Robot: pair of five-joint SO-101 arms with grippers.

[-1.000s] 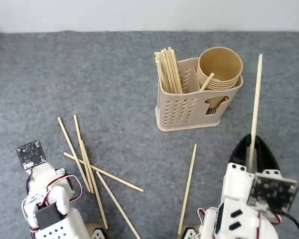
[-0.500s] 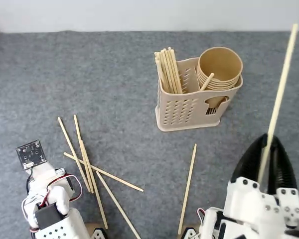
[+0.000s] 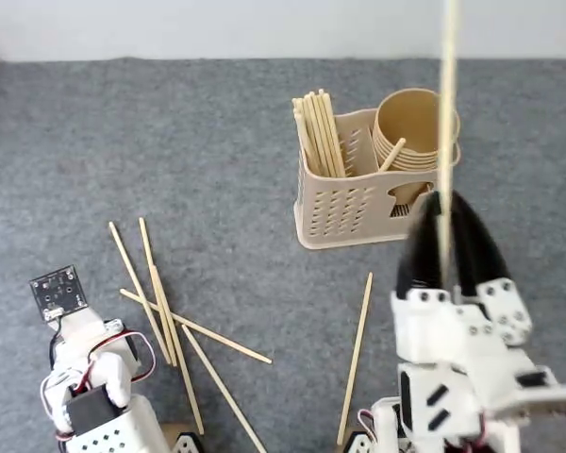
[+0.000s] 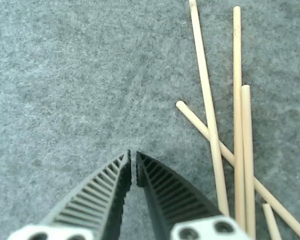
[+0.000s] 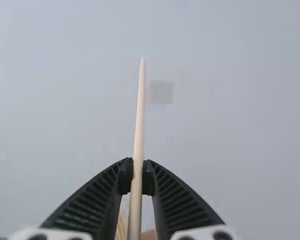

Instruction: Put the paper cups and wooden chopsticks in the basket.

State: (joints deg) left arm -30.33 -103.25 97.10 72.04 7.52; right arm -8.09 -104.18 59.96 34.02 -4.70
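Observation:
My right gripper [image 3: 443, 247] is shut on a wooden chopstick [image 3: 447, 104] that stands up past the basket's cup side; in the right wrist view that chopstick [image 5: 138, 130] rises from the gripper [image 5: 135, 175] against a pale wall. The beige basket [image 3: 344, 203] holds several chopsticks [image 3: 319, 135] in its left compartment and a stack of paper cups [image 3: 416, 127] in its right one. Several loose chopsticks [image 3: 165, 302] lie on the grey mat at the left, and one chopstick [image 3: 357, 344] lies near the right arm. My left gripper [image 4: 132, 162] is shut over bare mat beside loose chopsticks [image 4: 225, 125].
The left arm's base [image 3: 90, 377] sits at the front left corner. Open grey mat [image 3: 170, 132] spreads between the loose chopsticks and the basket, and a pale wall [image 3: 264, 28] runs along the far edge.
The right arm has swung left and forward with the chopstick, from the right of the basket to just in front of its cup side. The left arm has not moved.

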